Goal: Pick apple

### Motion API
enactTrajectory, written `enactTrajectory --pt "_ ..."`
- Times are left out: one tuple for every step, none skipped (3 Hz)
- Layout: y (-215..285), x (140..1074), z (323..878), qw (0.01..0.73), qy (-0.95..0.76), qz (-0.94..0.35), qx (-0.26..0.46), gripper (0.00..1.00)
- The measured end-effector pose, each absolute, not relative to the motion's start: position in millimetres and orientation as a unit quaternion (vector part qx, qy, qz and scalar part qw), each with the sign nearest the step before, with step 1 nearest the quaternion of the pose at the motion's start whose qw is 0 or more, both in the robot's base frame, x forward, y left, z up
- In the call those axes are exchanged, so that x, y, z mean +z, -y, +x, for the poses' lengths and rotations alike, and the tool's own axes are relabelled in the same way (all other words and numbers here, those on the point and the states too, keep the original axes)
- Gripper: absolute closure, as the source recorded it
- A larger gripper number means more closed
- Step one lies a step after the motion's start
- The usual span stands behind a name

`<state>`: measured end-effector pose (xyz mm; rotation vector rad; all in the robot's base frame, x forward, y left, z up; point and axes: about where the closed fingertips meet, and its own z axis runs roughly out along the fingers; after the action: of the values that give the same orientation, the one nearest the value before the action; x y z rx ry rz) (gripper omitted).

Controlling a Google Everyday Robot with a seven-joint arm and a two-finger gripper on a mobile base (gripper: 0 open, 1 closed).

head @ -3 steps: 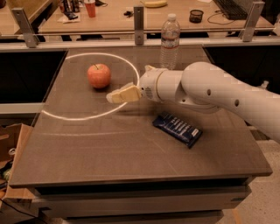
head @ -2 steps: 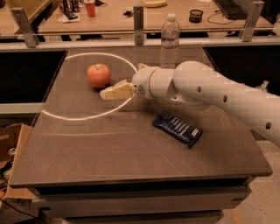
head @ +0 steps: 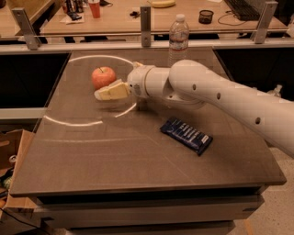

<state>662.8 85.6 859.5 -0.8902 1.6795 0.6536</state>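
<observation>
- Camera view, the only one I have: my pincer (head: 104, 93) is over the bench (head: 138, 156), just in front of the apple (head: 103, 76), on the side nearer to the camera. Its pale yellow end points to the left.
- The end of the pincer overlaps the lower edge of the apple here. I cannot tell if it is touching the apple or only very near to it.
- I also cannot tell if my pincer is spread or pressed together, because from this side it looks like one yellowish wedge.
- The apple is red-orange with a short dark stem on top, and it rests on the bench top, in the far left part.
- My white arm (head: 220, 94) reaches across the bench from the right of the apple, and its thick wrist part is just to the right of the apple.
- A clear water bottle (head: 178, 39) with a white cap stands upright behind the apple and to its right. It is taller than the apple.
- A dark blue packet (head: 186, 134) lies flat, well apart from the apple, to the right and nearer to the camera.
- A thin white curved line (head: 69, 123) on the bench goes around the apple, and my pincer and wrist hide a part of it.
- Far behind the apple, past a metal rail (head: 92, 36), a red cup (head: 94, 8) stands on another desk.
- A cardboard box (head: 11, 147) is on the floor, down and to the left of the apple.
</observation>
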Motion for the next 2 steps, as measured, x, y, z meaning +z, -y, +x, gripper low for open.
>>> enactTrajectory --pt "-106.4 860.4 670.8 0.539 -0.692 -0.385 0.287 0.0" --pt "-126.8 860.1 675.6 0.54 -0.681 -0.394 0.3 0.0"
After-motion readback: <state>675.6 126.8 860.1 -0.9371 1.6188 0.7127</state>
